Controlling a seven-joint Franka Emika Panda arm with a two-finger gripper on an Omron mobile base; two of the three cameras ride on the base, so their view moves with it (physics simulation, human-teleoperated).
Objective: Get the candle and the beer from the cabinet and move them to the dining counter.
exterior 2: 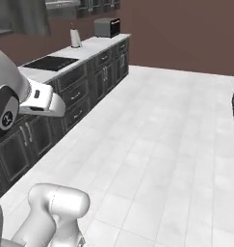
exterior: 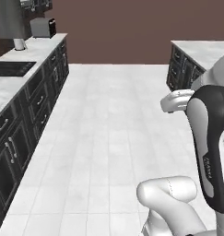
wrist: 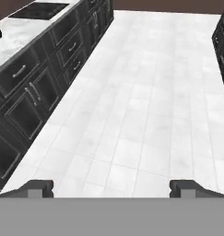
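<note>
Floor (wrist: pixel 145 92) lies below my end effector (wrist: pixel 112 186), spread wide and empty, with drawers (wrist: pixel 49 69) and perhaps a cooktop (wrist: pixel 37 10) leftward.

Arm (exterior: pixel 210 138) folded high near the base, elbow bent. Pincer (wrist: pixel 111 186) angled down at the floor, jaws spread wide, holding nothing.

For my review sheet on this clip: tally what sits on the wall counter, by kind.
Toaster: 1
Black cooktop: 1
White upright roll or canister, too small to identify: 1
Total: at least 3
All sit on the wall counter; the gripper is open, holding nothing.
</note>
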